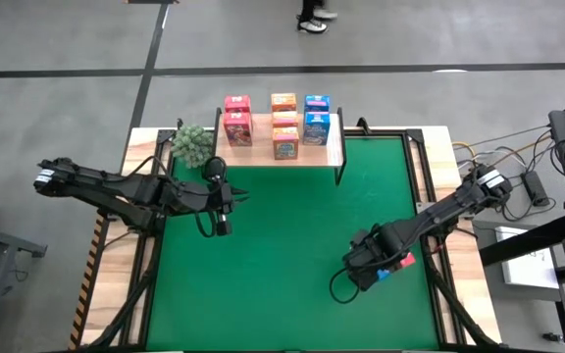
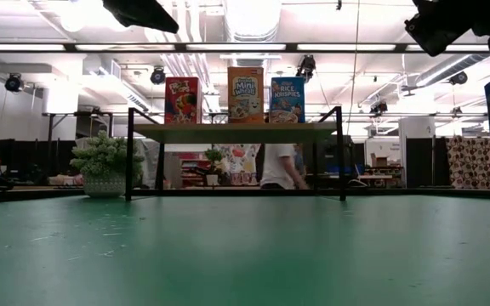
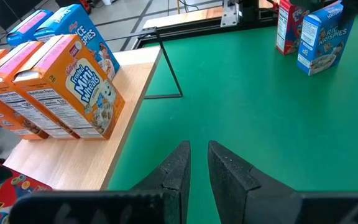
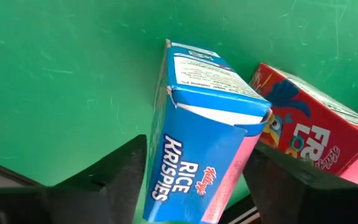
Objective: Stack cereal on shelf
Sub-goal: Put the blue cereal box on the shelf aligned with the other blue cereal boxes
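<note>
1. seven boxes of cereal stand on your shelf [image 1: 330, 155] at the back of the green mat [image 1: 282, 275]: two red [image 1: 237, 119], three orange [image 1: 283, 125], two blue [image 1: 316, 119].
2. just left of the shelf sits a green plant [image 1: 191, 144].
3. your left gripper [image 1: 218, 214] hovers over the mat just in front of the shelf's left end, its fingers [image 3: 178, 167] nearly together with nothing between them.
4. your right gripper [image 1: 366, 263] is low over the mat's right side; its fingers [image 4: 120, 171] flank an upright blue box [image 4: 199, 140], though you cannot tell if they press it.
5. just beside that blue box, a red box [image 4: 309, 140] stands on the mat.
</note>
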Motion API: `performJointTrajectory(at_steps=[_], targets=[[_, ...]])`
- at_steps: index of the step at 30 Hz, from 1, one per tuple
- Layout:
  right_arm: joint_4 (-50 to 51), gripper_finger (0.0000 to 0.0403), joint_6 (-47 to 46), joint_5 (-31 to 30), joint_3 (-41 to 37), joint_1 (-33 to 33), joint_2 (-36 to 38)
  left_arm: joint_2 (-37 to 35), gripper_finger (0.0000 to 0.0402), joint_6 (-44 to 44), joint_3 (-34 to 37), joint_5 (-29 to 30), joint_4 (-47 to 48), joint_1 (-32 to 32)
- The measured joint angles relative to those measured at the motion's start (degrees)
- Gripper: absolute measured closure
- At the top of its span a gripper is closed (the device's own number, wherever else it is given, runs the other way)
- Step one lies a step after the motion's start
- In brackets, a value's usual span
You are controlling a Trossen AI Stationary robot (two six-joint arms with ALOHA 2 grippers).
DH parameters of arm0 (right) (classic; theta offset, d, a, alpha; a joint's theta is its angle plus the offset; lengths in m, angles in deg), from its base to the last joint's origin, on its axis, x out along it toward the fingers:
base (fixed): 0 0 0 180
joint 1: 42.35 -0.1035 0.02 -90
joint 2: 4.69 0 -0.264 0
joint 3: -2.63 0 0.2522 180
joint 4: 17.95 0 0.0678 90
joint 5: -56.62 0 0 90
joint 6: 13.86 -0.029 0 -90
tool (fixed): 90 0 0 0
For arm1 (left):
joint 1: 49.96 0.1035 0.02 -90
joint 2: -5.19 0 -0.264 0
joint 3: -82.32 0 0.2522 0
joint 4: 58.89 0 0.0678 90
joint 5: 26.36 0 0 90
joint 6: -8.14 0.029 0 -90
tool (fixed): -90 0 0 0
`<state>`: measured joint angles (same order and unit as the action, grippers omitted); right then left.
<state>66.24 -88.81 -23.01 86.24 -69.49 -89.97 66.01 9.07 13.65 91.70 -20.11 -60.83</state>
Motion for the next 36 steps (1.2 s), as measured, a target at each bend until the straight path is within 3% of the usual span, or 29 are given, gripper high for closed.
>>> performJointTrajectory(at_steps=[10,19,23,30,36], targets=[[-0.22,0.0231,0.11,0.04,0.00,0.02,0.31,0.00,0.0363,0.00,0.00,0.00,0.00,0.00],[-0.25,0.0249,2.90,-0.04,2.19,0.38,0.40,0.00,0.0363,0.02,0.00,0.00,0.00,-0.02],[-0.24,0.0252,5.91,-3.15,5.84,1.62,0.40,0.00,0.0363,0.02,0.00,0.00,0.00,-0.02],[-0.18,0.0252,17.56,-11.66,14.69,5.43,0.40,0.00,0.0363,0.02,0.00,0.00,0.00,-0.02],[-0.09,0.0252,36.36,-17.93,21.99,10.16,0.42,0.00,0.0363,0.02,0.00,-0.02,0.00,-0.06]])
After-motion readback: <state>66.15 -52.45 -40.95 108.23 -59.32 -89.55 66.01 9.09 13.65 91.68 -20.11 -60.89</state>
